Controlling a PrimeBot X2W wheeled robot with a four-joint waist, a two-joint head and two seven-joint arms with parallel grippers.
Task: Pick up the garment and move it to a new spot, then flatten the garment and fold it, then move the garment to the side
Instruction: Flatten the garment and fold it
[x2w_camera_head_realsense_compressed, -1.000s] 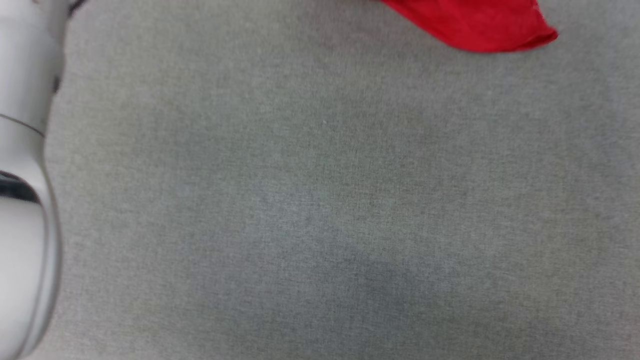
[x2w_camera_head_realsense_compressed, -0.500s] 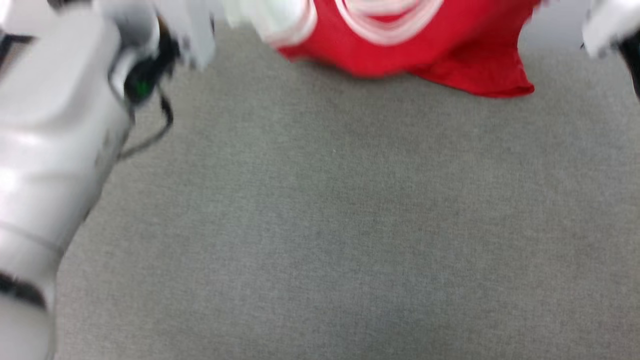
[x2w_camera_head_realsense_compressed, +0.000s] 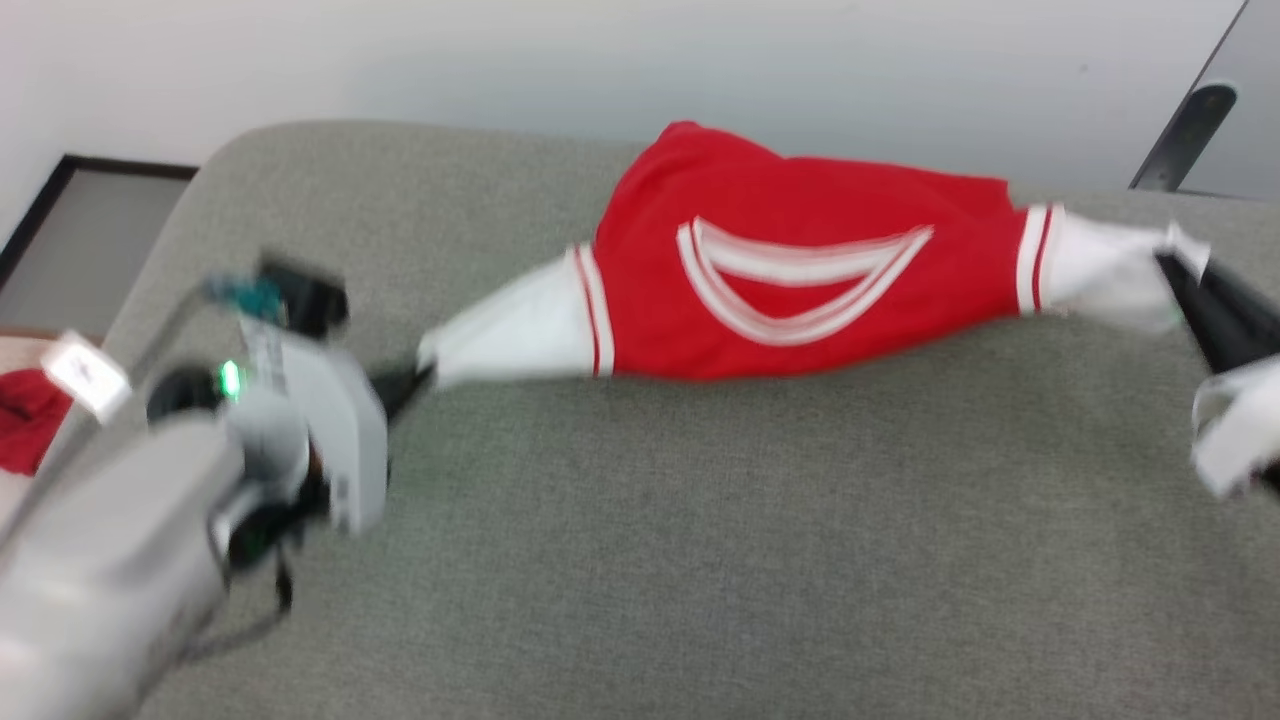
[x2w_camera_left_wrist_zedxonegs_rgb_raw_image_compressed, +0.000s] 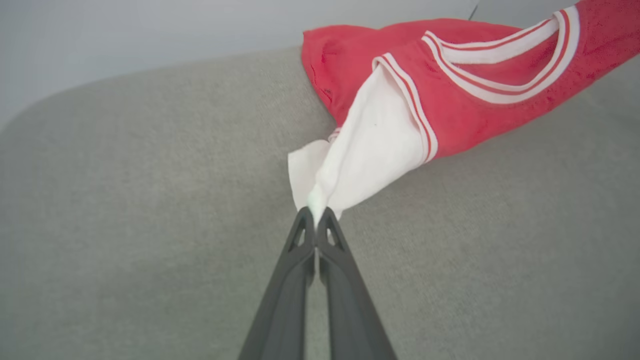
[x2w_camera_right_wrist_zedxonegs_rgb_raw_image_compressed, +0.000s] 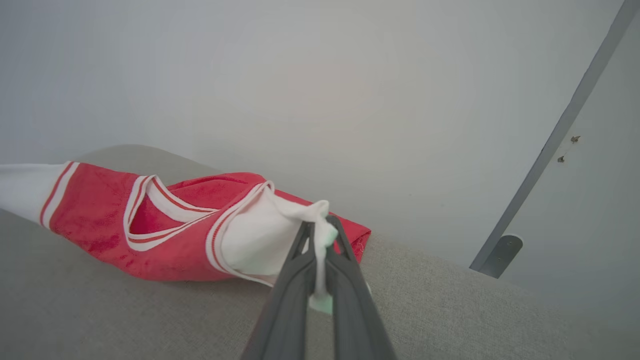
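— Grey fabric-covered tabletop (x2w_camera_head_realsense_compressed: 700, 560), pale wall (x2w_camera_head_realsense_compressed: 500, 60) behind it. How do the arms sit?
— Spread wide, one toward each side edge. The left tool (x2w_camera_left_wrist_zedxonegs_rgb_raw_image_compressed: 315, 212) is pinched tight on one white sleeve (x2w_camera_left_wrist_zedxonegs_rgb_raw_image_compressed: 370, 160) of the small red jersey with striped trim (x2w_camera_head_realsense_compressed: 800, 310). The right tool (x2w_camera_right_wrist_zedxonegs_rgb_raw_image_compressed: 320, 225) is clamped on the other sleeve (x2w_camera_right_wrist_zedxonegs_rgb_raw_image_compressed: 255, 240).
— And the jersey?
— Stretched between them near the far edge, its body touching the fabric. The head view takes in a plain red cloth (x2w_camera_head_realsense_compressed: 25, 430) past the left edge.

Head camera tilts up; garment (x2w_camera_head_realsense_compressed: 790, 335), before a corner at 1 o'clock, now spans 9 to 3 o'clock between left gripper (x2w_camera_head_realsense_compressed: 420, 372) and right gripper (x2w_camera_head_realsense_compressed: 1172, 262).
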